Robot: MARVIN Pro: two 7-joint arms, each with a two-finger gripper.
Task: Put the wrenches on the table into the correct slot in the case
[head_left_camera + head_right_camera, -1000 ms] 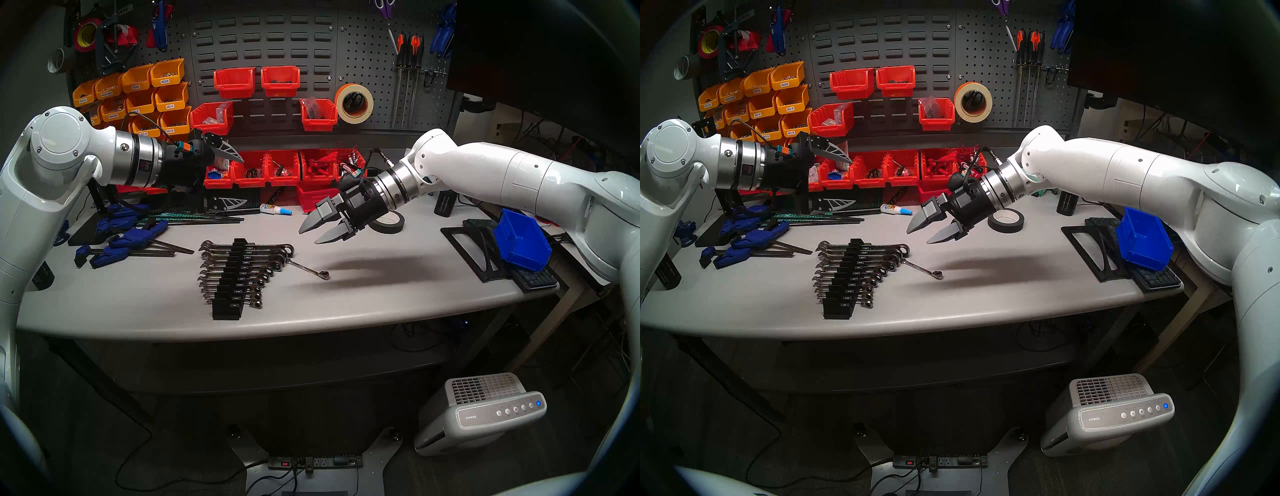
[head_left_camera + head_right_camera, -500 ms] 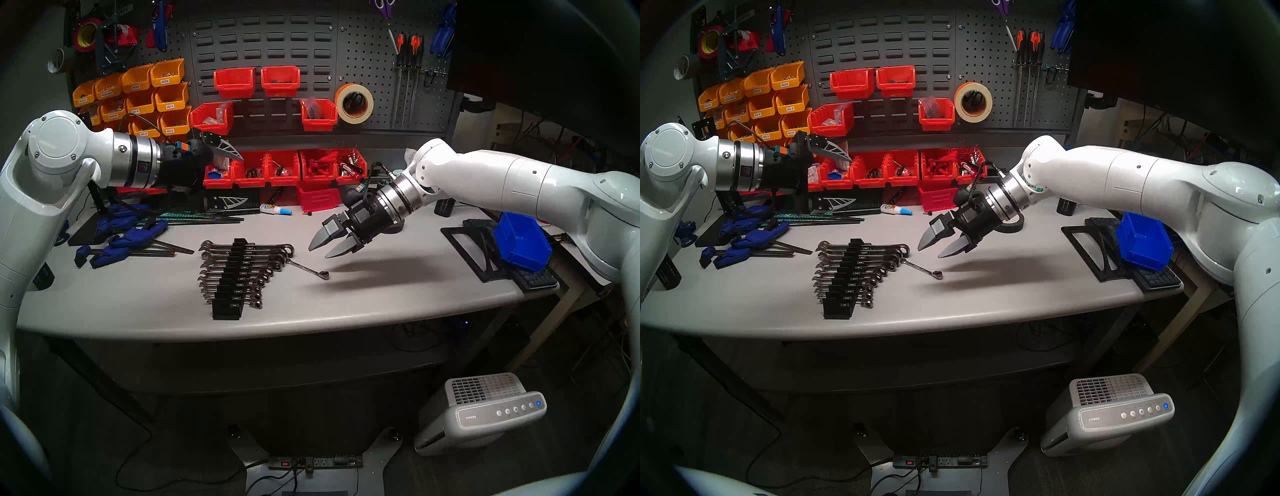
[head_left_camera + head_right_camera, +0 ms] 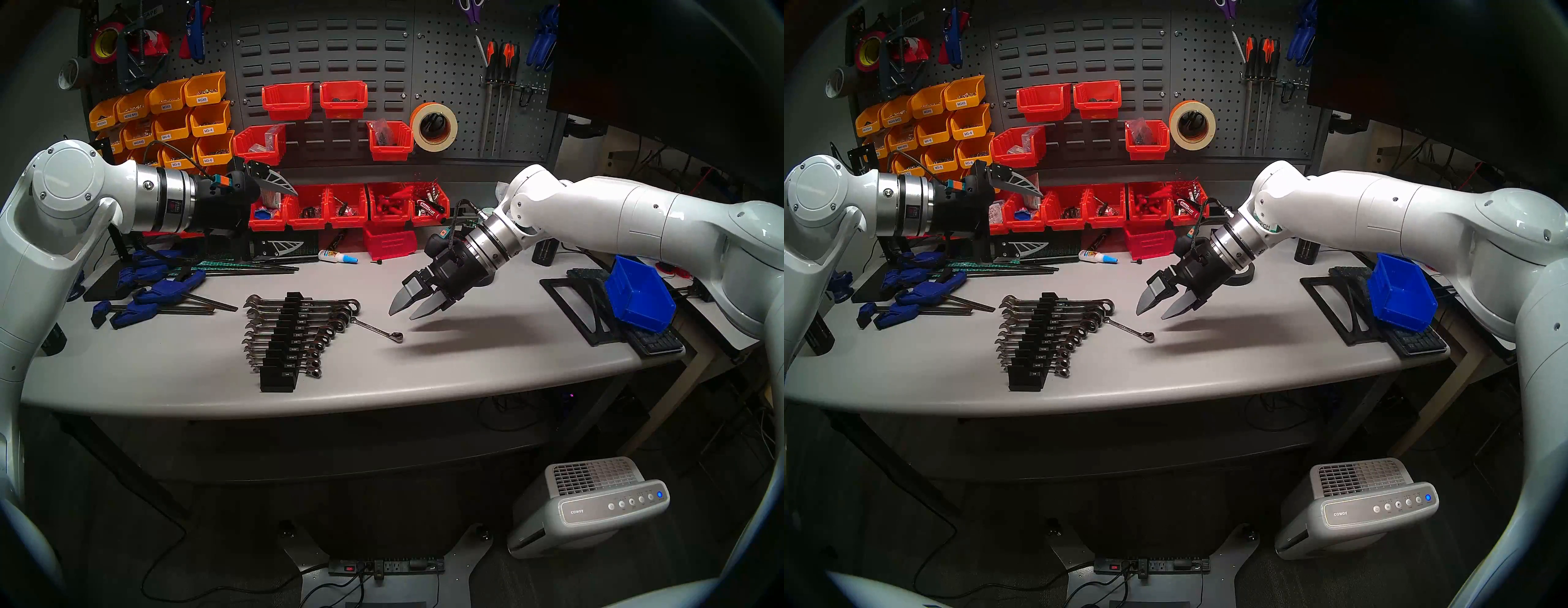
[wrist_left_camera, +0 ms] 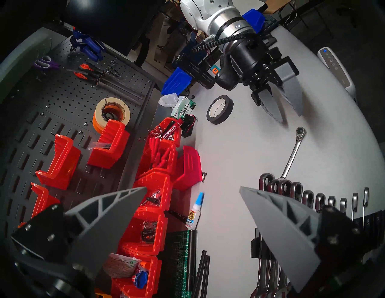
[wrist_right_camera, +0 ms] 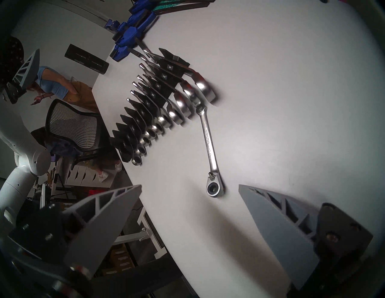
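Observation:
A short thin chrome wrench (image 3: 377, 330) lies loose on the grey table (image 3: 466, 365), just right of the black case (image 3: 280, 346); its open end touches the racked wrenches' ring ends. It also shows in the right wrist view (image 5: 210, 145) and the left wrist view (image 4: 292, 155). The case holds several chrome wrenches; a long thick one (image 3: 303, 304) sits in the farthest slot. My right gripper (image 3: 403, 315) is open and empty, tilted down, hovering above and right of the loose wrench's ring end. My left gripper (image 3: 299, 219) is open wide and empty, high at the back left.
Blue clamps (image 3: 148, 293) lie left of the case. A glue bottle (image 3: 337, 256), a row of red bins (image 3: 348, 206) and a black tape roll (image 4: 219, 109) are at the back. A blue bin (image 3: 638, 299) on a black stand and a keyboard (image 3: 655, 342) are at the right edge.
My right gripper has moved down and toward the front right, closer to the loose wrench's ring end, and stayed open. The left arm has barely shifted. The wrench has not moved.

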